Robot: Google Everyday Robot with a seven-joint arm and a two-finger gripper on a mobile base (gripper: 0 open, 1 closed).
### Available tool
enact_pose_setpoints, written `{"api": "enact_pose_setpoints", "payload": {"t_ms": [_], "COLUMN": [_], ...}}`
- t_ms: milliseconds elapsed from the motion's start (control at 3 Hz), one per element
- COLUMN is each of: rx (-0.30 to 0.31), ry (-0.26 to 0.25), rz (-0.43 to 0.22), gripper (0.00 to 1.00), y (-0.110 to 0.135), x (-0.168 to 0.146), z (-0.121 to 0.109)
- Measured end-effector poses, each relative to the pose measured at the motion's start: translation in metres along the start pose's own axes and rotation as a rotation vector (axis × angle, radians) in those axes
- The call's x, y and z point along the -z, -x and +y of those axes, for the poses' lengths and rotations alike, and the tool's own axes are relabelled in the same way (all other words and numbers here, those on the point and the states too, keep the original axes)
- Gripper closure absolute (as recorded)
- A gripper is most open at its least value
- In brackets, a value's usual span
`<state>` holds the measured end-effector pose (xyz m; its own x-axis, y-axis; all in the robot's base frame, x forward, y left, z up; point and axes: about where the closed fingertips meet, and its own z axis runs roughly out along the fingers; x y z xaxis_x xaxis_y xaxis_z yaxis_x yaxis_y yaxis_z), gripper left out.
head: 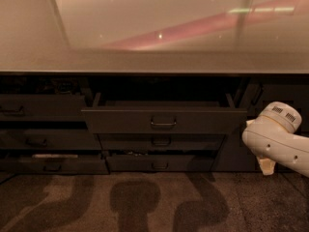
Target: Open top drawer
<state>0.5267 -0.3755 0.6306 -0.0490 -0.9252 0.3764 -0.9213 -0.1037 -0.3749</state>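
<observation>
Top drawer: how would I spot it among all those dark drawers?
Below the long pale countertop runs a bank of dark drawers. The top drawer is the middle one directly under the counter, left of the gripper. It is the widest and sticks out furthest.
</observation>
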Motion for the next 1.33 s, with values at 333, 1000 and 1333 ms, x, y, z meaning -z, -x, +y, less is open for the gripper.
{"api": "enact_pose_setpoints", "payload": {"t_ms": [333, 1000, 1333], "rx": [0.004, -0.132, -0.118], "ry": [-0.002, -0.112, -0.124], "rz": [-0.029, -0.254, -0.302], "gripper": [0.0, 0.0, 0.0], "y": [-0.001, -0.031, -0.025], "x": [0.0, 0.016, 0.023], "z": [-0.004, -0.045, -0.051]}}
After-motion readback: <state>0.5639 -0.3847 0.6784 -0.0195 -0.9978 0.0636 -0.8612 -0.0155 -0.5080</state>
